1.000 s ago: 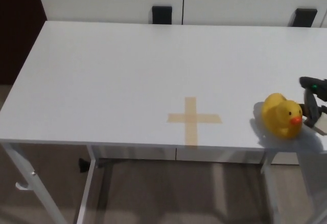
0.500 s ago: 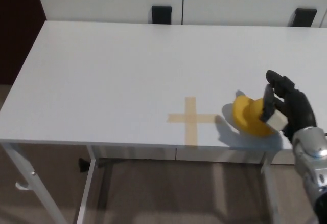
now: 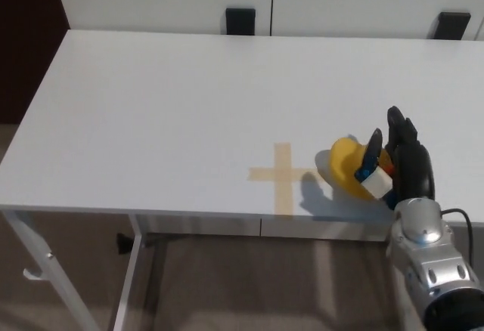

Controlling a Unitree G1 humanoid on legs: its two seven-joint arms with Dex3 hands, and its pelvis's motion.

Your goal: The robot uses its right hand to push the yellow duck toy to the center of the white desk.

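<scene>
A single white desk (image 3: 166, 104) fills most of the head view, seen from above, with its near edge running across the lower part of the picture and its far edge against a pale wall. Two small black blocks (image 3: 240, 21) sit just past the far edge, one near the middle and one toward the far right corner. One cross of tan tape (image 3: 283, 174) lies on the desk close to the near edge, a little right of the middle. One silver forearm (image 3: 431, 263) comes up from the lower right corner of the picture, cut off by the frame, and ends in the black right hand (image 3: 401, 165). That hand stands over the near edge of the desk with its fingers (image 3: 371, 153) spread apart and pressed against the right side of the one yellow duck toy (image 3: 344, 168); it holds nothing, only touches the duck. The duck rests on the desk just right of the tape cross, near the near edge, between the cross and the hand. The hand covers the duck's right side, so only a trace of orange shows there and the face cannot be made out. A small white and blue piece (image 3: 376, 183) sits at the base of the thumb. The left hand does not appear.
</scene>
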